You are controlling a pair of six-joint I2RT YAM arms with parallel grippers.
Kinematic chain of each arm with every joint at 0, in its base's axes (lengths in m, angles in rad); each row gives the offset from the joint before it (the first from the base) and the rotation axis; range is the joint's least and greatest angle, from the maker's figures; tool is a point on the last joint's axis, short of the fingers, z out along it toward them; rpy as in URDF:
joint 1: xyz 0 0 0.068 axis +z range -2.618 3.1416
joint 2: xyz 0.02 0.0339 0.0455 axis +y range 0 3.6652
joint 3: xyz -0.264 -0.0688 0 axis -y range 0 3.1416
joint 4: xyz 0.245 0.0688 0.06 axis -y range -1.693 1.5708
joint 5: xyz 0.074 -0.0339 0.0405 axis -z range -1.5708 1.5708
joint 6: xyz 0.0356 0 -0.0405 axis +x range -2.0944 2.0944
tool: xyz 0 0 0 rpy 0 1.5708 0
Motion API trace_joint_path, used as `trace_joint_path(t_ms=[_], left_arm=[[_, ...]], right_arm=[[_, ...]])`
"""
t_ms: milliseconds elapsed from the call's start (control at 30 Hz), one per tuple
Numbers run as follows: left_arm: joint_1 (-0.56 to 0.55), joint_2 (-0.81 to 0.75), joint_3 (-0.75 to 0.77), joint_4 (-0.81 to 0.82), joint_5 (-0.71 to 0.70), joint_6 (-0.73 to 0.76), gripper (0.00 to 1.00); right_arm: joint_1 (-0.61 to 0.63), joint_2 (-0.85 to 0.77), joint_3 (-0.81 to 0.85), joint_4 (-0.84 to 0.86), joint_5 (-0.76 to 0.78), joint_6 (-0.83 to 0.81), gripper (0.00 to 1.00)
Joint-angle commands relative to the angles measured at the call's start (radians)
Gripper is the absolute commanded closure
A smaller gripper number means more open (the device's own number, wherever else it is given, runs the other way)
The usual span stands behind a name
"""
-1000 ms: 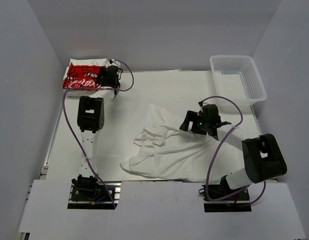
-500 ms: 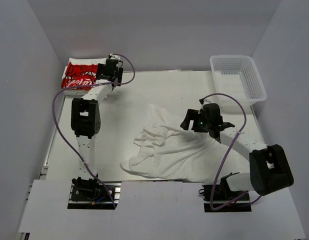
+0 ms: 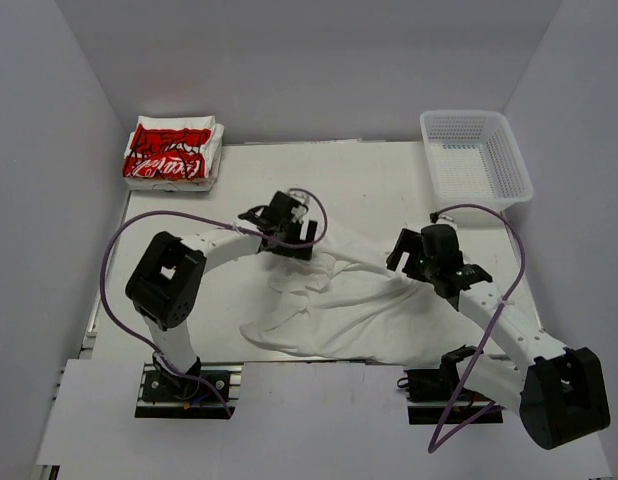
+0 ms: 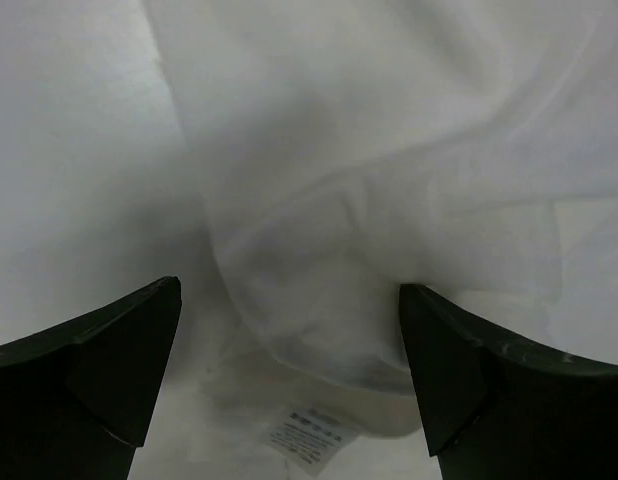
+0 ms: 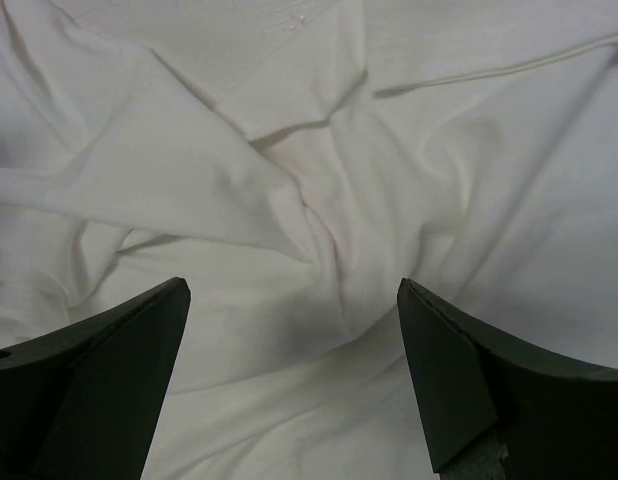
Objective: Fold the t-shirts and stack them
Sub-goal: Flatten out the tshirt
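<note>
Overhead, the left gripper (image 3: 294, 235) stands wide open and holds nothing. It sits over the upper left edge of the plain white t-shirt (image 3: 339, 310), which lies crumpled on the table (image 3: 389, 180) and spreads away from the fingers toward the right gripper (image 3: 401, 258). That one is also spread wide and empty, above the shirt's far right side, with the bulk of the cloth between the two grippers and nearer the arm bases. Well beyond the left gripper, off to its left at the back corner, the folded t-shirts (image 3: 171, 153) lie in a neat stack with red print on top. Beyond the right gripper, to its right, is the white mesh basket (image 3: 469, 113).

From the left wrist, both dark fingers (image 4: 109, 370) frame a rounded fold of the white shirt (image 4: 389, 150). A small printed label (image 4: 307, 435) lies between them, close to the camera. Whether the tips touch the cloth I cannot tell.

From the right wrist, the fingers (image 5: 459, 390) are far apart, and bunched white folds (image 5: 189, 170) converge in a pucker just ahead of the gap between them, not gripped.
</note>
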Motion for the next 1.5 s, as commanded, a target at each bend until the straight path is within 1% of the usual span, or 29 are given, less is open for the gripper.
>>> trace_joint_path(t_ms=[0,33,133,200,233,267,300,367,400,433,467,567,700,767,800,833,867,900,933,967,1000,1033,1067,1200,1300,1367,1400,1433,1467], left_arm=[[-0.043,-0.050,-0.054,-0.022,0.028,-0.083,0.00],[-0.061,-0.051,-0.067,0.010,-0.008,-0.083,0.00],[-0.080,-0.020,-0.068,0.011,-0.044,-0.083,0.02],[-0.091,0.014,-0.054,0.011,-0.044,-0.092,0.28],[-0.101,0.043,-0.045,0.011,-0.044,-0.092,0.43],[-0.101,0.055,-0.045,0.011,-0.054,-0.092,0.83],[-0.101,0.055,-0.032,-0.002,-0.106,-0.109,1.00],[-0.101,0.064,-0.019,-0.037,-0.197,-0.118,1.00],[-0.101,0.048,-0.006,-0.054,-0.326,-0.170,1.00],[-0.079,0.037,-0.006,-0.072,-0.391,-0.193,1.00],[-0.069,0.011,0.015,-0.112,-0.515,-0.222,1.00],[-0.014,-0.009,0.070,-0.173,-0.678,-0.270,1.00],[0.096,0.014,0.144,-0.141,-0.700,-0.245,1.00],[0.145,0.067,0.178,-0.083,-0.711,-0.180,1.00],[0.158,0.092,0.195,-0.015,-0.702,-0.149,1.00],[0.167,0.121,0.249,0.006,-0.670,-0.079,1.00],[0.176,0.187,0.289,-0.006,-0.670,-0.060,1.00],[0.176,0.221,0.335,-0.034,-0.657,-0.047,0.94],[0.176,0.250,0.427,-0.063,-0.657,-0.038,0.79],[0.176,0.274,0.464,-0.089,-0.657,-0.027,0.70],[0.176,0.302,0.490,-0.116,-0.657,-0.015,0.57],[0.176,0.302,0.515,-0.117,-0.657,-0.015,0.27],[0.187,0.302,0.515,-0.126,-0.657,-0.015,0.00],[0.196,0.187,0.442,-0.138,-0.657,-0.081,0.00],[0.196,0.033,0.318,-0.209,-0.685,-0.208,0.00],[0.196,-0.056,0.197,-0.275,-0.697,-0.292,0.00],[0.196,-0.145,0.107,-0.299,-0.697,-0.369,0.00],[0.196,-0.191,0.053,-0.316,-0.674,-0.401,0.00],[0.196,-0.240,-0.009,-0.325,-0.654,-0.435,0.00]], right_arm=[[-0.003,-0.040,-0.019,-0.060,0.102,0.030,0.10],[-0.006,-0.046,-0.033,-0.062,0.117,0.033,0.10],[-0.007,-0.056,-0.039,-0.075,0.122,0.030,0.10],[-0.006,-0.060,-0.040,-0.086,0.124,0.024,0.10],[-0.006,-0.063,-0.036,-0.092,0.136,0.027,0.10],[-0.006,-0.065,-0.037,-0.094,0.139,0.027,0.10],[-0.004,-0.068,-0.036,-0.100,0.147,0.023,0.10],[-0.008,-0.071,-0.034,-0.103,0.157,0.020,0.10],[-0.006,-0.074,-0.033,-0.105,0.160,0.007,0.10],[-0.007,-0.071,-0.034,-0.103,0.148,-0.002,0.10],[-0.007,-0.069,-0.031,-0.091,0.124,-0.026,0.10],[-0.003,-0.063,-0.033,-0.072,0.063,-0.092,0.10],[0.002,-0.043,-0.036,-0.013,-0.019,-0.137,0.10],[0.005,-0.020,-0.036,0.007,-0.069,-0.154,0.10],[0.006,-0.013,-0.036,0.027,-0.074,-0.164,0.10],[0.008,0.016,-0.034,0.040,-0.077,-0.174,0.10],[0.011,0.029,-0.016,0.044,-0.079,-0.178,0.10],[0.012,0.033,-0.010,0.043,-0.068,-0.184,0.10],[0.017,0.050,-0.002,0.043,-0.054,-0.181,0.10],[0.019,0.081,0.013,0.037,-0.042,-0.183,0.10],[0.020,0.090,0.027,0.034,-0.015,-0.178,0.10],[0.023,0.098,0.032,0.035,-0.008,-0.169,0.10],[0.025,0.114,0.035,0.035,-0.005,-0.168,0.10],[0.052,0.125,0.018,0.072,-0.060,-0.158,0.10],[0.094,0.160,0.009,0.090,-0.114,-0.183,0.10],[0.150,0.199,0.033,0.087,-0.125,-0.200,0.10],[0.166,0.232,0.041,0.098,-0.122,-0.218,0.10],[0.178,0.243,0.045,0.103,-0.125,-0.230,0.10],[0.228,0.251,0.055,0.104,-0.123,-0.237,0.10]])
